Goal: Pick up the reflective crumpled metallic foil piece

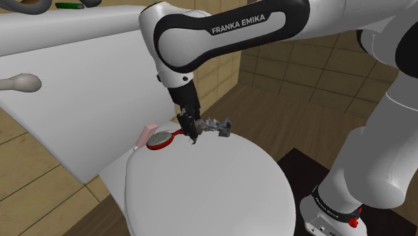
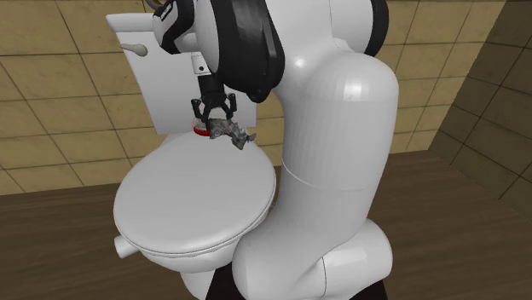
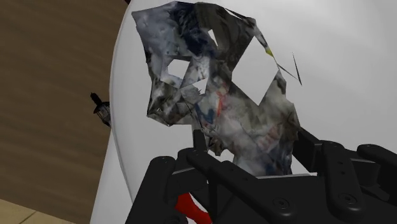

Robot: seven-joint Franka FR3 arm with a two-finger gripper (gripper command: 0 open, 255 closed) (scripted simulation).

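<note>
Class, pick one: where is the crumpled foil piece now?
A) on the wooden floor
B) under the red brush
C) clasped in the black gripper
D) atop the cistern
C: the wrist view shows the gripper shut on the foil piece, with the toilet lid behind it.

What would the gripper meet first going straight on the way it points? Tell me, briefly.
The crumpled foil piece: it sits right in front of the gripper, at its tip. Behind it lies the white toilet lid, though how close is unclear.
</note>
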